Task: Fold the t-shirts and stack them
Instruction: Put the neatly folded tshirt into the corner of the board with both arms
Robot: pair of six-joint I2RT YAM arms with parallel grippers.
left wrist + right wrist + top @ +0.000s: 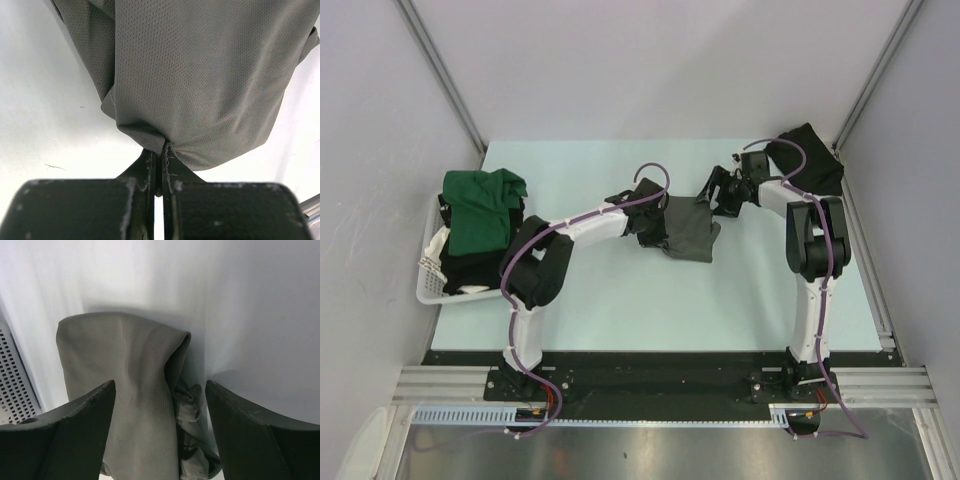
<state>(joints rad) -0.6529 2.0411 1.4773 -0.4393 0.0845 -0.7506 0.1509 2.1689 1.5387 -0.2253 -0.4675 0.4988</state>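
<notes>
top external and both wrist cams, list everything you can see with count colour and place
grey t-shirt: 1, charcoal grey, bunched at mid table
green t-shirt: 1, dark green, heaped on top of the basket
black cloth: 1, black, in the basket under the green t-shirt
black t-shirt: 1, black, far right corner of the table, partly under the right arm
basket: 1, white slatted, left edge of the table
table: 1, pale mint, under everything
left gripper: 1, black, shut on an edge of the grey t-shirt
right gripper: 1, black, open, jaws either side of a fold of the grey t-shirt
</notes>
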